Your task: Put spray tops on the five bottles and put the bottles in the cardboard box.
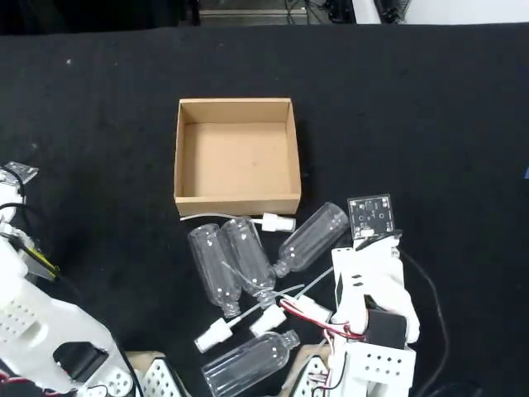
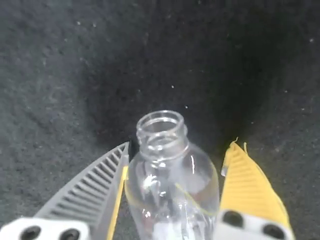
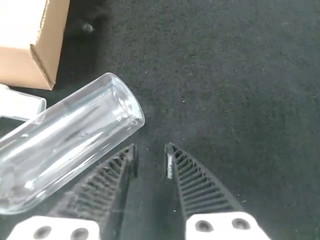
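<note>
While gripped lengthwise by the left hand, a bottle, open neck outward; right hand barely parted.

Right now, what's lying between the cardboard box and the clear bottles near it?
A white spray top with its thin tube lies along the near wall of the cardboard box, just before the clear bottles; the high view shows it.

Black cloth spreads wide, with dark cables beyond it.

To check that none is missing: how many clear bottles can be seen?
5 bottles: three lie near the cardboard box, one by the right arm, one in the left pincer.
</note>
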`<control>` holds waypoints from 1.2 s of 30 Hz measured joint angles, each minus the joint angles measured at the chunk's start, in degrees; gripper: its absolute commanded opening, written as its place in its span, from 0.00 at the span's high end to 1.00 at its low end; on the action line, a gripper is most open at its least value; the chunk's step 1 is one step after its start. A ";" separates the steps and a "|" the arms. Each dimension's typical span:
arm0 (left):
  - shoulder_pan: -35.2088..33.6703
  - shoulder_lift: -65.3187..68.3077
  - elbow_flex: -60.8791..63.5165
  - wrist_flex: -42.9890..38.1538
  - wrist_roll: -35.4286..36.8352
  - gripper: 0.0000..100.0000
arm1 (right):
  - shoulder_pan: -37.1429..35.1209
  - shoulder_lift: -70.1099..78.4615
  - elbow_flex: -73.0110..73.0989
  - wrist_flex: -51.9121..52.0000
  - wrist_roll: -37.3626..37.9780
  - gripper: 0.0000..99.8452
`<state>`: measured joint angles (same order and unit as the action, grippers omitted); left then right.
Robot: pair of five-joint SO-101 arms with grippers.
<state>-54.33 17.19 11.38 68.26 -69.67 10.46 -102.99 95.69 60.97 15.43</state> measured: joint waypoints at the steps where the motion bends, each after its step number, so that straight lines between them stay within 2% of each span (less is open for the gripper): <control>1: 0.00 0.00 0.00 -0.09 0.00 0.71 | 0.00 0.00 0.00 0.00 0.00 0.91; 4: 0.00 0.00 0.00 -0.09 0.00 0.72 | 0.00 0.00 0.00 0.00 0.00 0.91; 9: -0.62 0.00 0.00 0.00 0.00 0.91 | 0.00 0.00 0.00 0.00 0.00 0.91; 11: -0.70 0.00 0.00 0.88 0.00 0.94 | 0.00 0.00 0.00 0.00 0.00 0.91; 17: -0.79 0.00 -3.60 6.86 0.00 0.86 | 0.00 0.00 0.00 0.00 0.00 0.91; 20: 1.93 0.00 -6.59 9.76 2.90 0.80 | 0.00 0.00 0.00 0.00 0.00 0.91; 26: 8.62 0.09 -11.43 10.64 8.26 0.76 | 0.00 0.00 0.00 0.00 0.00 0.91; 32: 9.14 0.09 -11.87 10.99 8.62 0.76 | 0.00 0.00 0.00 0.00 0.00 0.91; 36: 9.14 0.09 -11.87 10.99 8.62 0.66 | 0.00 0.00 0.00 0.00 0.00 0.91</control>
<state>-45.19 17.27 -0.48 79.25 -61.05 10.46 -102.99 95.69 60.97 15.43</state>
